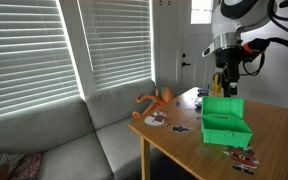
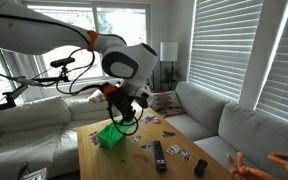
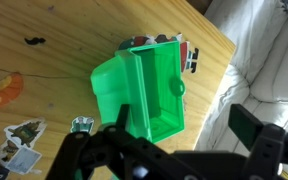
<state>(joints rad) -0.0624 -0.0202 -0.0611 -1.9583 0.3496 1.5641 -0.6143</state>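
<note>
A bright green plastic box with its hinged lid open (image 3: 149, 90) stands on a wooden table (image 3: 74, 35). It shows in both exterior views (image 1: 225, 121) (image 2: 110, 135). My gripper (image 3: 184, 125) hangs above the box, open and empty, its fingers apart over the box's edge and the table edge. In the exterior views the gripper (image 1: 229, 82) (image 2: 122, 112) is a little above the box. The box's inside looks empty.
Small toys and cards lie about on the table: a dark remote (image 2: 160, 155), a toy car behind the box (image 3: 189, 55), stickers (image 3: 19, 135). A grey sofa (image 1: 74, 140) runs beside the table under window blinds.
</note>
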